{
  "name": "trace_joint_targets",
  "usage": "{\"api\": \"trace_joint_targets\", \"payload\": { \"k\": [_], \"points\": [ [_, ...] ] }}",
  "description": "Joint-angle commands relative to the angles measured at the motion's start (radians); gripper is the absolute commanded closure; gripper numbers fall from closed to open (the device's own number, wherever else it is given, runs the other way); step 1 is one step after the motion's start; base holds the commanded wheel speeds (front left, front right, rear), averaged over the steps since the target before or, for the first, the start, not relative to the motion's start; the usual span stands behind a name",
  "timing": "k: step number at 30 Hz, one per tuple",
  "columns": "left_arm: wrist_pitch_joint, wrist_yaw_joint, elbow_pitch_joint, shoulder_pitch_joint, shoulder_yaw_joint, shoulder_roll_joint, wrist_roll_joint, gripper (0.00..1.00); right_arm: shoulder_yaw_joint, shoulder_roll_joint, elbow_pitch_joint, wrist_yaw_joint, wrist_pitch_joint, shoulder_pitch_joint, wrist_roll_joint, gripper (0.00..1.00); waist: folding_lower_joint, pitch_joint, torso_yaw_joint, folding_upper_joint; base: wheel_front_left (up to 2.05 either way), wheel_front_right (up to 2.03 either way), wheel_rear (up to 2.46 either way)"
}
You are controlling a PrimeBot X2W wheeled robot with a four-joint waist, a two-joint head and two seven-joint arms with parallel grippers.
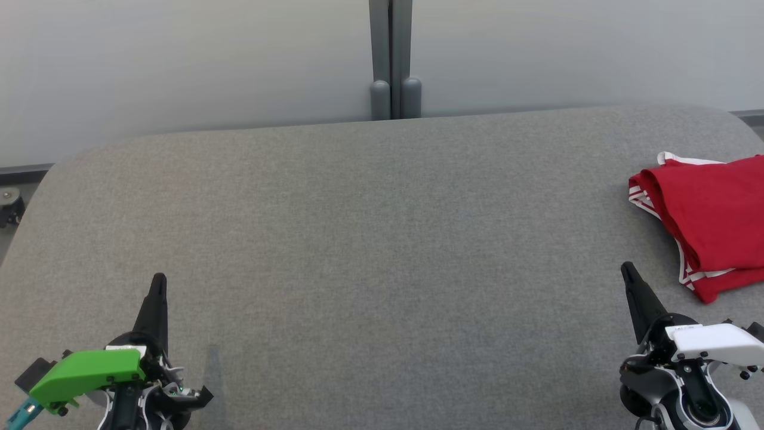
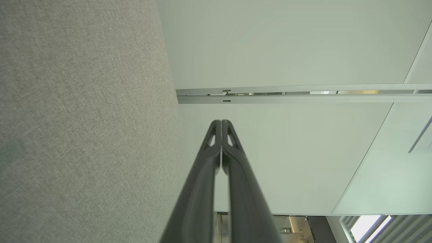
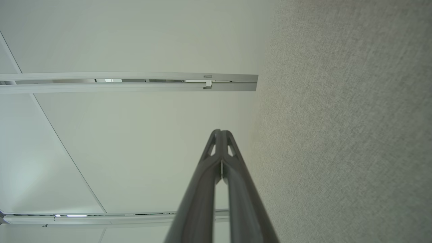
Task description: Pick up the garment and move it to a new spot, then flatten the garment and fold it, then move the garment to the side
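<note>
The red garment (image 1: 710, 221), trimmed with white stripes along its hems, lies folded in a compact stack at the right edge of the grey fabric-covered table (image 1: 370, 239), roughly midway between the near and far sides; its right part runs out of the head view. The left gripper (image 1: 159, 280) hovers over the near left corner of the table, its two dark fingers pressed together into a single point and holding nothing; its wrist view shows the tips (image 2: 221, 122) meeting, with the table (image 2: 84, 118) on one side. The right gripper (image 1: 625, 267) sits by the near right corner, just on the near side of the garment and apart from it, fingers likewise pressed together and empty, as its wrist view confirms at the tips (image 3: 221, 131) beside the table's cloth (image 3: 354, 118). Past the far edge stands a pale wall (image 1: 179, 60) with a grey upright post (image 1: 391, 60) at its middle.
</note>
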Motion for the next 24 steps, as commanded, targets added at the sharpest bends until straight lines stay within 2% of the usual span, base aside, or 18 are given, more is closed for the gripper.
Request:
{"api": "trace_joint_targets", "payload": {
  "k": [1, 24],
  "points": [
    [0.005, -0.003, -0.004, -0.012, 0.002, 0.006, -0.003, 1.0, -0.002, -0.005, -0.004, 0.0, 0.004, -0.007, 0.003, 1.0, 0.0, 0.0, 0.0, 0.0, 0.0, 0.0, 0.0],
    [0.004, -0.003, -0.004, -0.011, 0.002, 0.006, -0.003, 1.0, -0.002, -0.005, -0.004, 0.0, 0.004, -0.007, 0.003, 1.0, 0.0, 0.0, 0.0, 0.0, 0.0, 0.0, 0.0]
  ]
}}
